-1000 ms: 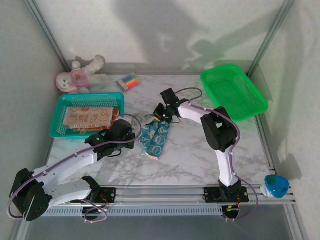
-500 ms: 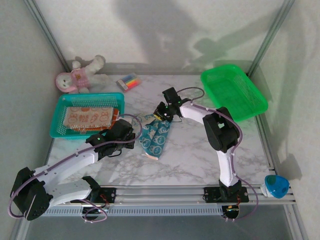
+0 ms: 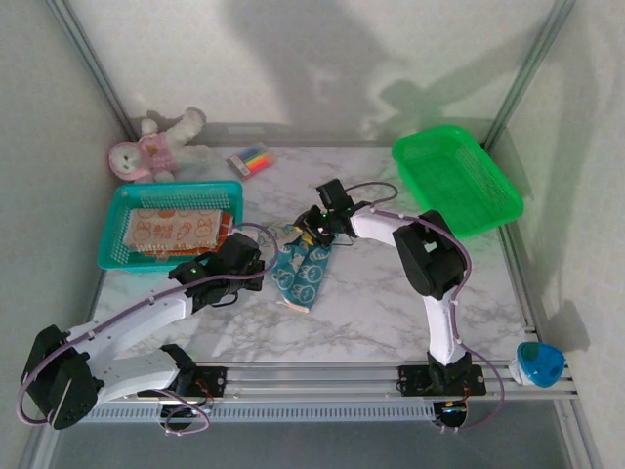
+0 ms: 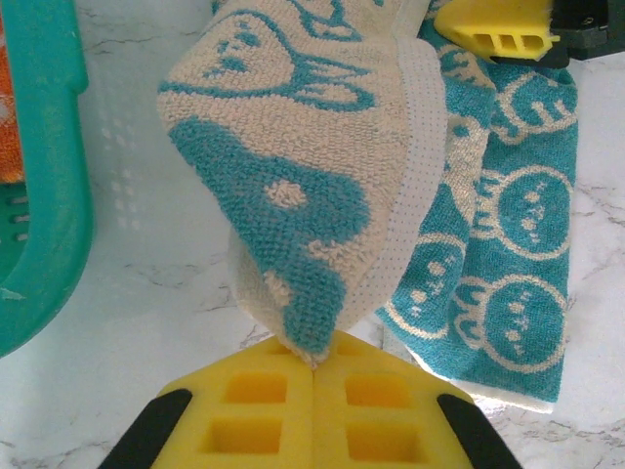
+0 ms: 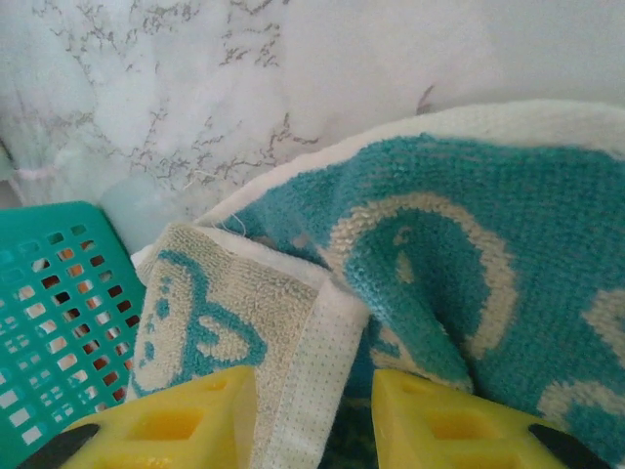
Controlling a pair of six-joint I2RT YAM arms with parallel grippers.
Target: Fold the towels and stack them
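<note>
From above: blue-and-cream towel (image 3: 305, 269) sits bunched mid-table between the two arms, just right of the teal basket (image 3: 112, 244). Left jaws are at the towel's left edge, right jaws at its far corner. Peach bunny towel (image 3: 176, 228) lies flat in the teal basket, with a bit of orange cloth at its right edge. Green basket (image 3: 402, 158) is far right, pink plush toy (image 3: 146, 151) and marker pack (image 3: 251, 159) at the back, all on the marble table (image 3: 381, 293). Left wrist: left jaws closed, yellow fingers (image 4: 244, 410) pressed together and pinching one corner of the towel (image 4: 283, 186), which lifts off the table there. The rest of the towel lies flat to the right, the teal basket wall (image 4: 44, 195) is at left, and a yellow finger of the right arm (image 4: 493, 29) is at the cloth's far edge. Right wrist: right jaws parted, yellow fingers (image 5: 166, 425) on either side of the towel's (image 5: 469, 254) white hem with gaps showing, not squeezing it. Teal basket mesh (image 5: 49, 293) is at lower left.
</note>
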